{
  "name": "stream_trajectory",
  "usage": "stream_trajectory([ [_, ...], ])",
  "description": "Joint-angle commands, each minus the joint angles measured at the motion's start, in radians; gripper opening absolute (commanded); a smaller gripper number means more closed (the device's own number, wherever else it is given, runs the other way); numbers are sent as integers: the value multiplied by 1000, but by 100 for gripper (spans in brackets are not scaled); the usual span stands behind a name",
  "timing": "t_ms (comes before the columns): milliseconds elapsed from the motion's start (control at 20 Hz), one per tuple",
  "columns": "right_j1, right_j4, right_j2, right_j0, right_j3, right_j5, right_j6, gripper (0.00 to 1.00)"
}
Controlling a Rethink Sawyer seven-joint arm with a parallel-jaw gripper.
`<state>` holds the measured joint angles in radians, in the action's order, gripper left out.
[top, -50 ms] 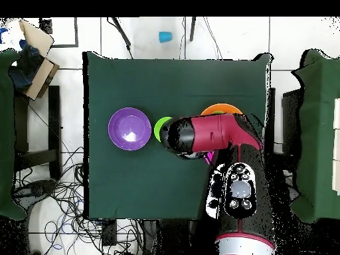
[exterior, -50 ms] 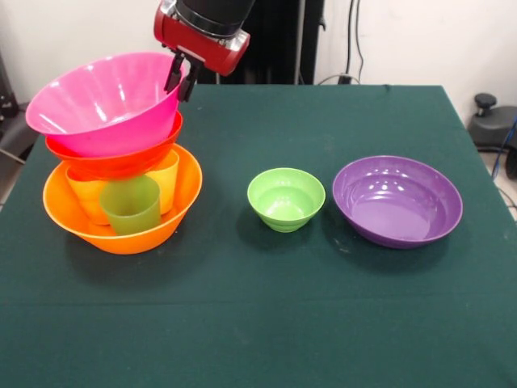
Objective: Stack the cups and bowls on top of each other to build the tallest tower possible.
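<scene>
Gripper [exterior, -50 ms: 179,77]: black fingers hang from the red wrist at the right rim of the pink bowl; they straddle or touch that rim, but whether they pinch it cannot be told, since the tips are partly hidden by the bowl wall.
Pink bowl [exterior, -50 ms: 101,101]: large, glossy, fluted plastic with a flared mouth; it sits tilted on top of the tower, directly under and in front of the gripper.
Red-orange bowl [exterior, -50 ms: 113,160]: wide and shallow, smooth, directly beneath the pink bowl, resting on the cups.
Cups: smooth tapered tumblers standing inside the large orange bowl, below the gripper; a translucent green cup [exterior, -50 ms: 131,205] in front, a yellow cup [exterior, -50 ms: 165,179] behind it, an orange cup [exterior, -50 ms: 86,198] at the side.
Large orange bowl [exterior, -50 ms: 121,234]: round, glossy, base of the tower, on the cloth below the gripper; in the overhead view only a sliver of its rim [top, -50 ms: 222,107] shows past the arm.
Light green bowl [exterior, -50 ms: 286,198]: small, round, glossy, empty; apart from the tower, to the picture's right of the gripper in the front view.
Purple bowl [exterior, -50 ms: 397,200]: wide, shallow, shiny, empty; just beyond the light green bowl, well apart from the gripper.
Table [exterior, -50 ms: 266,323]: covered with dark green matte cloth.
Blue cup [top, -50 ms: 165,36]: seen from overhead on the floor beyond the table edge, far from the gripper.
</scene>
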<state>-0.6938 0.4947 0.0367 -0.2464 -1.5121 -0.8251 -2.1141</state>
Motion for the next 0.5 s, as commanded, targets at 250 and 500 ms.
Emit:
stream_trajectory([
  [250,18,82,-113,-26,-48,33,228,0],
  [500,19,80,-117,-28,-42,27,228,0],
])
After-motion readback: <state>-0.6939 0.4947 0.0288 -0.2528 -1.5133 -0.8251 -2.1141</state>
